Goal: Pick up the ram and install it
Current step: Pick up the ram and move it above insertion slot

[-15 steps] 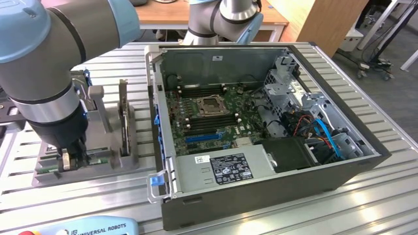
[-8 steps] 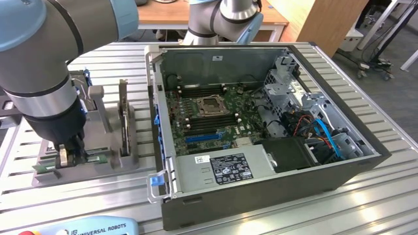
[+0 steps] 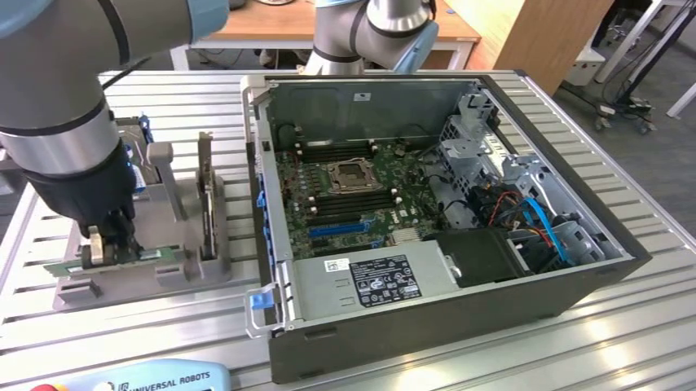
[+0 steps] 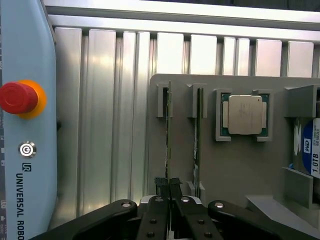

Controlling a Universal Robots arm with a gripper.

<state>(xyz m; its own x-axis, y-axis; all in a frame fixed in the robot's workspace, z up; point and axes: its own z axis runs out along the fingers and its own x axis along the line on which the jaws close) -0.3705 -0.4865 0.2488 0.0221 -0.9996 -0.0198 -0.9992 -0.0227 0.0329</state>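
Jaws are clamped on the upper edge of the ram [image 4: 168, 131], which runs between them and is held on edge just above the holder [image 4: 235, 170] on the tabletop [image 4: 100, 125]. Just beside it, a second stick [image 4: 199, 125] stands untouched.

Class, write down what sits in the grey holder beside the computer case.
Just above the holder: the ram, clamped by the shut gripper. In the holder: a second board and a silver processor. The gripper covers part of the ram.
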